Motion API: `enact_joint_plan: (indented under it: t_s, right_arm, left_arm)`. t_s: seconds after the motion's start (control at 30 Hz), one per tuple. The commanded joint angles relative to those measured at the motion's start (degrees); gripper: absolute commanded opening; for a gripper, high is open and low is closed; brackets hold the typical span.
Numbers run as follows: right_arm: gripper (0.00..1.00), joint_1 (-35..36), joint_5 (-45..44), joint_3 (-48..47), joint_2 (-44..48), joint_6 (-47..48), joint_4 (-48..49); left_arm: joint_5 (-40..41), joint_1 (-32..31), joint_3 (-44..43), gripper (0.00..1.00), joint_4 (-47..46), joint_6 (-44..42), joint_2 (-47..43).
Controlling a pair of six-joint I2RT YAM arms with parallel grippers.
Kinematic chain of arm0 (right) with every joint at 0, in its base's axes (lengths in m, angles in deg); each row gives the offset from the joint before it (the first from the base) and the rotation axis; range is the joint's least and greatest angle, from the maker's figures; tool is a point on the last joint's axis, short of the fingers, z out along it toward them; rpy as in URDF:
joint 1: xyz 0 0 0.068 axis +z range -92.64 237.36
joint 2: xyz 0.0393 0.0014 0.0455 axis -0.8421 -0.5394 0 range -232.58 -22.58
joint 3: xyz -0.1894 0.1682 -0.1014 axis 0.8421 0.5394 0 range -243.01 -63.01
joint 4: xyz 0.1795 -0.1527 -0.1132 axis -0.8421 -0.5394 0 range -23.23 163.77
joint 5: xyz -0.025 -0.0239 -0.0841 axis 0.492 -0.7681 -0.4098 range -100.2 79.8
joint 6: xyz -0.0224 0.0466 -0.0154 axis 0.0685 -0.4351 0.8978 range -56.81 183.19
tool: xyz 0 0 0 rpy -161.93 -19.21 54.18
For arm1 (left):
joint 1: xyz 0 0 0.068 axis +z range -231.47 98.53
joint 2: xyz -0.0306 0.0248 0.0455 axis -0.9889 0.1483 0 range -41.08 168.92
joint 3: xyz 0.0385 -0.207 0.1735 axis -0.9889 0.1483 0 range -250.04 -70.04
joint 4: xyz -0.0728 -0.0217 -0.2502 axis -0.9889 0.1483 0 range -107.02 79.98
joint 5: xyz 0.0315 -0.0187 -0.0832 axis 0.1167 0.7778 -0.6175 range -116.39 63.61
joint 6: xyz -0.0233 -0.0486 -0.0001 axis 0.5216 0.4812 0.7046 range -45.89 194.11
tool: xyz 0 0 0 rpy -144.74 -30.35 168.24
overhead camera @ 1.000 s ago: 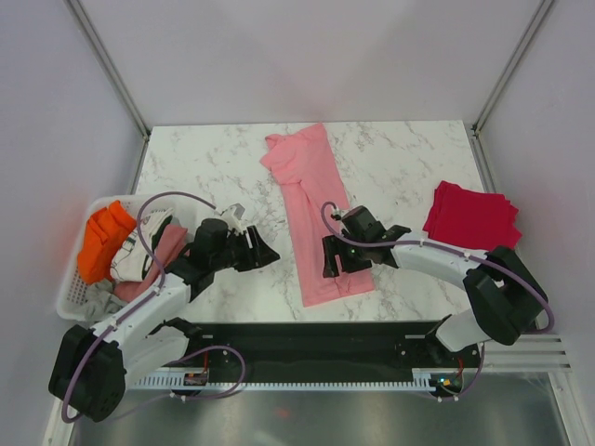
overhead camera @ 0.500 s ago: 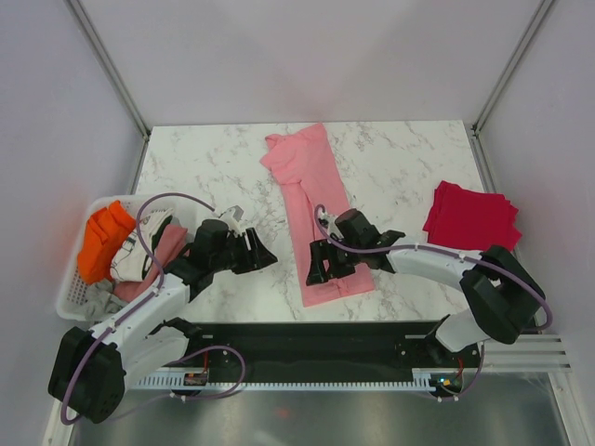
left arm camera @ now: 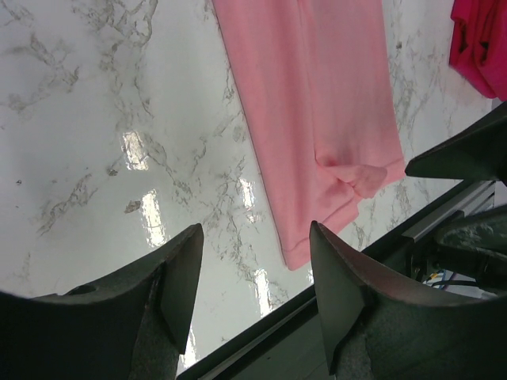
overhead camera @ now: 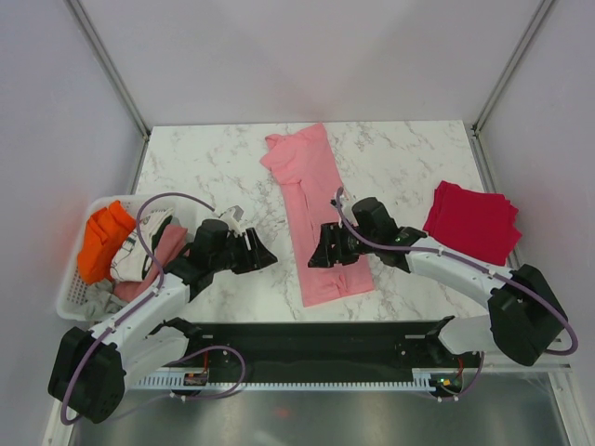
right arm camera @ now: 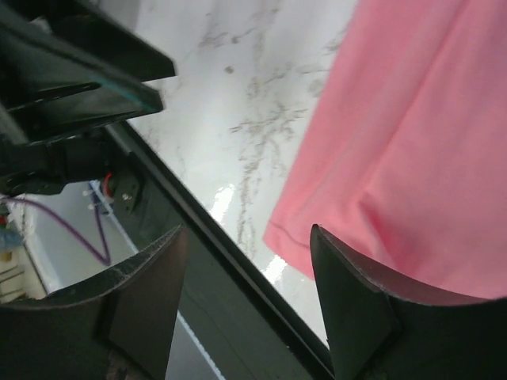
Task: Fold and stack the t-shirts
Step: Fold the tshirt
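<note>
**A:** From above, where are the shirts?

**B:** The pink t-shirt (overhead camera: 316, 209) lies in the middle of the marble table (overhead camera: 400, 158). It is folded lengthwise into a long strip that runs from the far side to the near edge, with a sleeve poking out at its far left. The red t-shirt (overhead camera: 471, 221) sits folded on the right, well apart from the pink one.

**A:** And the arms?

**B:** The left gripper (overhead camera: 263, 251) hangs over bare marble just left of the strip, near a white basket (overhead camera: 74, 288) that holds an orange cloth (overhead camera: 104, 240) and other garments. The right gripper (overhead camera: 321, 253) is over the near part of the strip, at its left edge, pointing left.

**A:** What does the left wrist camera show?

**B:** The left gripper (left arm camera: 253, 261) has its jaws spread apart with nothing between them, only marble below. The pink t-shirt (left arm camera: 317, 95) runs down the right half of the view, with a small pucker near its hem. A bit of the red t-shirt (left arm camera: 475, 43) shows in the top right corner.

**A:** And the right wrist camera?

**B:** The right gripper (right arm camera: 247, 253) also has its jaws parted and is pinching nothing. The near corner of the pink t-shirt (right arm camera: 404, 142) lies below and between the fingers, flat on the table (right arm camera: 261, 87) beside the dark front edge.
</note>
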Motion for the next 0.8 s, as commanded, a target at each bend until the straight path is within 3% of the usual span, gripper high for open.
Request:
enact_joint_plan:
  t_s: [0.0,0.07,0.13,0.37,0.53,0.63,0.77]
  right_arm:
    - [0.7,-0.9,-10.1,-2.1,0.9,4.2,-5.7]
    - [0.68,-0.9,-18.1,-3.3,-0.4,5.7,-9.9]
    - [0.68,-0.9,-20.4,-3.7,-1.5,7.0,-12.6]
    - [0.72,-0.4,-5.4,1.7,-2.0,4.2,-6.8]
    - [0.72,3.6,-2.4,5.1,0.6,1.0,-6.4]
    - [0.71,9.5,-1.0,5.4,3.4,-1.5,-4.6]
    - [0.72,9.2,-3.1,4.7,8.6,-2.3,-4.9]
  left_arm:
    - [0.3,-0.2,-1.7,0.64,-0.3,-1.9,-0.5]
    - [0.3,-0.2,-1.8,0.64,-0.4,-1.9,-0.3]
    - [0.0,-0.2,-1.8,0.64,-0.4,-1.9,-0.1]
    - [0.1,-0.1,-1.8,0.64,-0.8,-1.7,0.7]
    - [0.0,-0.1,-1.7,0.64,-1.0,-2.0,1.5]
    - [-1.0,-0.2,-1.5,0.64,-1.6,-1.4,2.3]
    - [-3.3,-0.5,-1.1,0.64,-3.2,0.0,3.1]
